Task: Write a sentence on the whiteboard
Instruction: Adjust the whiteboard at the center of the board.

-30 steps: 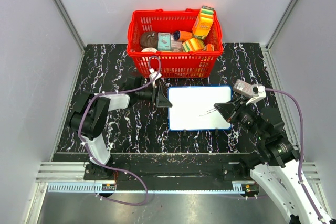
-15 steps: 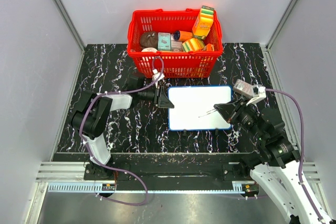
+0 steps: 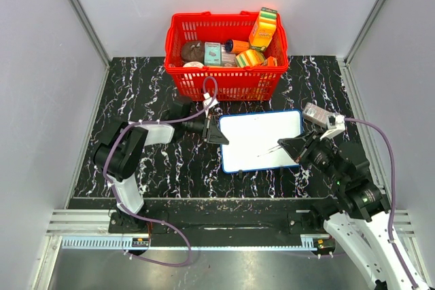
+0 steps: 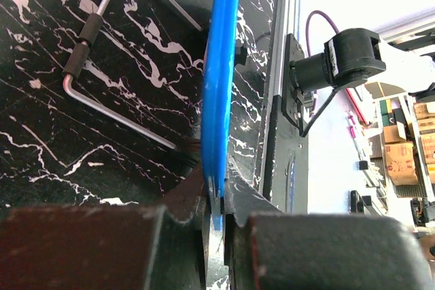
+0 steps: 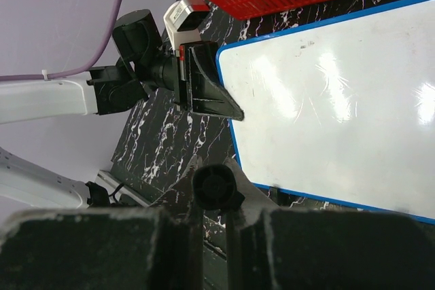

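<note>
Blue-rimmed whiteboard [image 3: 262, 142], thin, stiff, probably light and slick: left gripper [image 4: 216, 212] is pinching its side rim; right gripper [image 5: 216, 210] is clamping a marker [image 5: 216, 187].

Marks [image 5: 304, 45] near the far edge of the whiteboard [image 3: 262, 142] are too tiny to read, tbh. Left wrist view only gets its blue edge, face hidden. Right wrist view crops its right end.

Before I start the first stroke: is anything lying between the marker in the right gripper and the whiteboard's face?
Nothing visible. The whiteboard is bare beneath the marker held in the right gripper. The left gripper pinches only the board's left rim, and the red basket sits beyond its far edge.
</note>
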Available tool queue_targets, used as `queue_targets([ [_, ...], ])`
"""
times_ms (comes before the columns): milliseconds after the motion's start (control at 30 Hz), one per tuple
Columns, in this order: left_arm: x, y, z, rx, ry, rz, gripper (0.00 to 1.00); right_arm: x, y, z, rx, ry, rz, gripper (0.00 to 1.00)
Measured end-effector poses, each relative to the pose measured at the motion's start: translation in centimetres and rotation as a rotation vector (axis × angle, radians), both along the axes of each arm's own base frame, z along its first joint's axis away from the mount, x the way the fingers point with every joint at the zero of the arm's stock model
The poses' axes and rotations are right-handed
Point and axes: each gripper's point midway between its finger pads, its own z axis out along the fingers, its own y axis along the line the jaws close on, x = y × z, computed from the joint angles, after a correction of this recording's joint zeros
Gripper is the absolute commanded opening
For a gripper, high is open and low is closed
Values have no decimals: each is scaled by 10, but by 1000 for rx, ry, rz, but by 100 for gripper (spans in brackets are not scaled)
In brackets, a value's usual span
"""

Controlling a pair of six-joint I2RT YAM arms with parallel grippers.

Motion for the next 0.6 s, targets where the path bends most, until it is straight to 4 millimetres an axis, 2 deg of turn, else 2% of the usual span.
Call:
queue_targets([
  [100,-2,2,-4,13,10,4,4,1,0,-1,-3,5,0,0],
  [200,-3,3,-6,23,15,7,8,4,2,-6,-12,24,2,0],
  [233,-3,3,-7,25,17,8,15,5,2,-8,-17,34,2,0],
  [300,-3,3,-9,32,18,10,21,8,4,-13,-29,54,4,0],
  [333,-2,4,-10,40,16,18,33,10,4,-15,-32,58,4,0],
  [400,2,5,-16,66,7,41,45,12,4,-19,-41,65,2,0],
  [433,2,6,-19,81,7,49,56,13,4,-20,-44,67,-3,0],
  [600,2,15,-34,163,7,113,73,18,2,-20,-57,47,-20,0],
])
